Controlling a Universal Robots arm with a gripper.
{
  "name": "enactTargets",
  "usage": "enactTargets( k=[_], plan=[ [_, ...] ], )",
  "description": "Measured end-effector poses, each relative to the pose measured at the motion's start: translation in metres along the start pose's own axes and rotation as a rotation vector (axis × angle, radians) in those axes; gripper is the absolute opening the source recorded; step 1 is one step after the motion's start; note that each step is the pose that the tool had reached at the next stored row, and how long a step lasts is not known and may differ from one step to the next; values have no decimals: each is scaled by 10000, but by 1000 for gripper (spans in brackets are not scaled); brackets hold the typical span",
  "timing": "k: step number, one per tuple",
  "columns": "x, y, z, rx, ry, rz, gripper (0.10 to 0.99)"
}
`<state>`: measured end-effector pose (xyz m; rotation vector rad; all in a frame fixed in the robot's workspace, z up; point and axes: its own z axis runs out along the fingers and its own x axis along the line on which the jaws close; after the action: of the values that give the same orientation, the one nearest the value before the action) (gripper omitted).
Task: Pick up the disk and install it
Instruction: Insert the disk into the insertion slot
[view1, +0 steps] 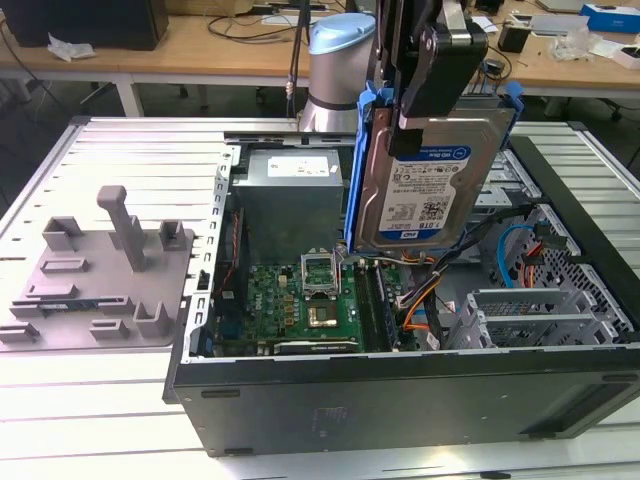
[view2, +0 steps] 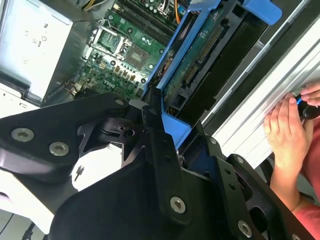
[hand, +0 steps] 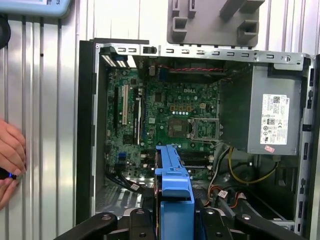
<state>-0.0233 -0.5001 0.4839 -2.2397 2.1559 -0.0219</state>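
Note:
The disk (view1: 428, 185) hangs on edge above the open computer case (view1: 400, 390), its silver face and white-and-blue label turned toward the exterior camera and a blue carrier frame around its edges. My gripper (view1: 432, 95) holds its upper end. In the second wrist view the disk (view2: 200, 50) shows its green circuit-board side, with the gripper (view2: 162, 117) clamped on the blue frame. In the first wrist view the disk (hand: 173, 182) is seen edge-on between the black fingers (hand: 142, 220), over the motherboard (hand: 175, 115).
A grey power supply box (view1: 290, 195) sits at the back of the case, and a metal drive cage (view1: 540, 310) with loose cables at the exterior view's right. A grey fixture plate (view1: 100, 270) lies beside the case. A person's hand (view2: 285, 130) rests on the table.

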Motion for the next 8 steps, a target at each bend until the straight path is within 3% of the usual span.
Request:
enactTargets(
  k=[1, 8],
  plan=[
    [14, 1, 0, 3, -38, 3, 365],
    [39, 2, 0, -45, -47, 9, 365]
  ],
)
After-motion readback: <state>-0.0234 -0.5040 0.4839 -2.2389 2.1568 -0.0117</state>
